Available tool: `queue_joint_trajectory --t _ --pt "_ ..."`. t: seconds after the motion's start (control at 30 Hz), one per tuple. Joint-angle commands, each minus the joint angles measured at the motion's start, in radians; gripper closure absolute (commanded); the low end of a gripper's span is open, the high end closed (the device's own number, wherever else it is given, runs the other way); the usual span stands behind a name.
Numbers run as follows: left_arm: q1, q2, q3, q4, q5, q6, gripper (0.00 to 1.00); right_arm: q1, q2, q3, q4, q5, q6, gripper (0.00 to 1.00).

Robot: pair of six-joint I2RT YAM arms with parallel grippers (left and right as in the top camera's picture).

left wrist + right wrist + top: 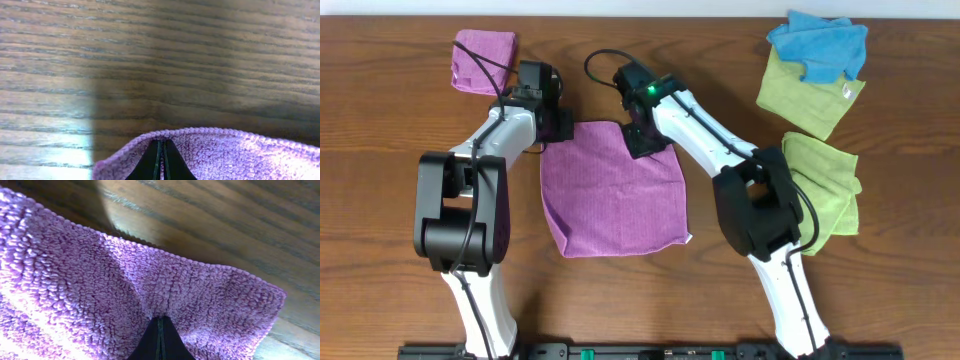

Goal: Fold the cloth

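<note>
Near the cloth point(612, 195) lie purple pad point(484, 60), green cloths point(810, 92), blue cloth point(817, 46).

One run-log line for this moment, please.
stage: far-edge grasp | left gripper: shut on cloth far-left corner | right gripper: shut near far-right corner | cloth: flat, unfolded

Robot manipulation lab bench
Two robot arms point(460, 215) stand at a black rail point(650, 352) along the edge of a wood-grain table point(380, 120), with green and blue cloths point(810, 95) heaped at one corner

white links point(703, 122), black joints point(458, 212), black cable point(588, 70), green light point(651, 90)
</note>
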Motion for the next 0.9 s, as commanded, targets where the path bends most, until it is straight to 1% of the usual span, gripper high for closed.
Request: queue_joint_trajectory --t 0.0,0.2,0.4,0.53,0.7,0.8,0.87 --pt "0.003 0.029 0.016 -0.018 -0.003 0.022 0.95 -0.035 0.014 -0.01 0.002 0.055 0.023 0.99" --pt "0.003 0.029 0.046 -0.018 -0.003 0.03 0.94 -0.05 0.014 -0.01 0.03 0.059 0.035 0.99" --pt "0.003 0.029 0.096 -0.071 -0.001 0.033 0.95 -0.05 0.014 -0.008 0.051 0.059 0.038 0.99" --pt "0.003 0.023 0.148 -0.13 0.0 0.033 0.94 -0.051 -0.003 0.006 0.051 0.059 0.038 0.99" --pt "0.003 -0.011 0.22 -0.197 0.013 0.031 0.95 -0.055 -0.066 0.035 0.045 0.059 0.037 0.99" --pt "0.003 -0.069 0.249 -0.269 0.034 0.028 0.94 -0.058 -0.134 0.038 0.009 0.06 0.011 0.99" --pt "0.003 -0.132 0.251 -0.345 0.031 0.028 0.94 -0.06 -0.189 0.038 -0.041 0.088 -0.001 0.99"
